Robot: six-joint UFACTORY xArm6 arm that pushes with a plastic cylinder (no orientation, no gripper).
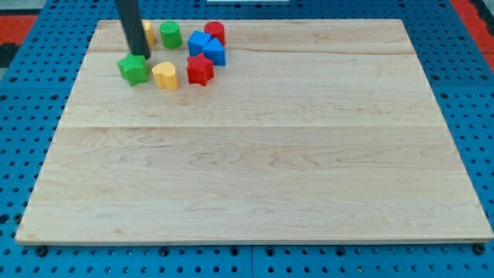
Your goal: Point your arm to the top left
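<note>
My tip [140, 55] stands near the board's top left corner, at the upper edge of a green star block [133, 69]. Whether it touches the block I cannot tell. The rod comes down from the view's top and partly hides a yellow block [147, 32]. To the right of it are a green cylinder [170, 35], a yellow heart block [164, 75], a red star block [200, 69], two blue blocks [206, 48] close together, and a red cylinder [215, 32].
All blocks cluster at the top left of the wooden board [262, 154]. The board lies on a blue perforated table [23, 116]. A red patch [475, 15] shows at the view's top right corner.
</note>
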